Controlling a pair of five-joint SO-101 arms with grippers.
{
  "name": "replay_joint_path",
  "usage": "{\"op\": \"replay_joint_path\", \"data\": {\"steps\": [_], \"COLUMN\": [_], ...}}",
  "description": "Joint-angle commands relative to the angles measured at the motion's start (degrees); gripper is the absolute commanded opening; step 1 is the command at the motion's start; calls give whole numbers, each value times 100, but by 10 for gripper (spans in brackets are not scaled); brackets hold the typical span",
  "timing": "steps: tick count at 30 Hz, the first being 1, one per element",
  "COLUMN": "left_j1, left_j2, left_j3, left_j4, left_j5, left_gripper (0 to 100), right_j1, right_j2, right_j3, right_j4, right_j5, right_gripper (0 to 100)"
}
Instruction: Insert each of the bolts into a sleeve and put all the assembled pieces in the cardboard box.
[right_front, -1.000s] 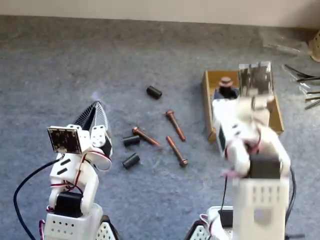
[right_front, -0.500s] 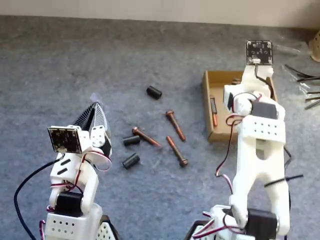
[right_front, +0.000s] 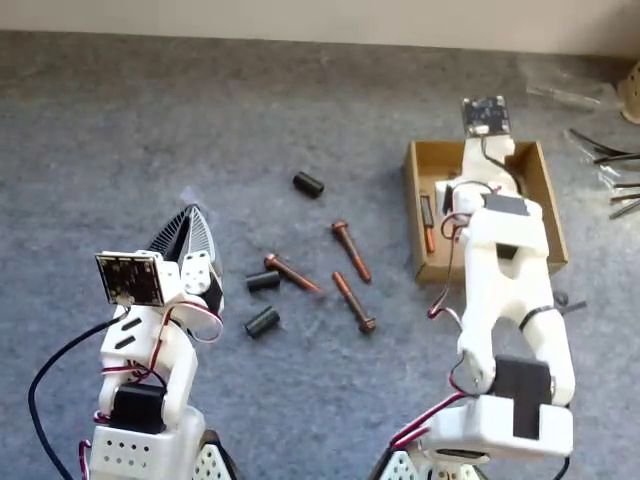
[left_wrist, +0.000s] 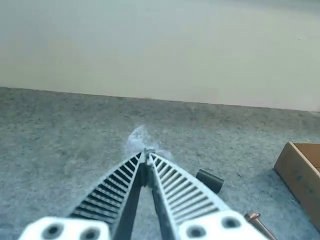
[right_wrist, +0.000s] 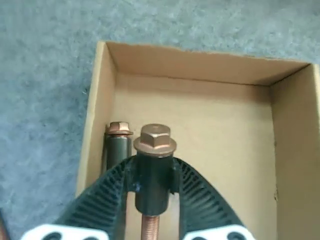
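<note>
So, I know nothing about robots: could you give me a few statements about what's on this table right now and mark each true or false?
1. The right hand holds a sleeved bolt over the cardboard box. True.
2. The box is empty. False: one assembled piece lies along its wall.
3. Three loose bolts lie on the table. True.
4. The left hand holds a sleeve. False: it is shut on nothing.

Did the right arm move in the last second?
Yes. In the high view the right arm has come down over the cardboard box, its gripper now lower but still above much the same spot.
</note>
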Motion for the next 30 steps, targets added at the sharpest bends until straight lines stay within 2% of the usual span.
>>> {"op": "replay_joint_path", "data": {"steps": [1, 7, 13, 25, 30], "left_j1": [-13, -13, -13, -13, -22], "left_j2": [-66, -66, -66, -66, -66], "left_j3": [-48, -48, 31, 92, 75], "left_j4": [-70, -70, -79, -79, -79], "left_j5": [-18, -18, -18, -18, -18], "left_gripper": [6, 6, 6, 6, 6], "right_j1": [-57, -66, -48, -66, -66], "right_j2": [66, 374, 611, 602, 40], "right_j3": [-391, -391, -391, -391, -347], "right_j4": [-312, -400, -409, -558, -532], "right_j5": [132, 132, 132, 132, 132], "right_gripper": [6, 12, 105, 109, 106]}}
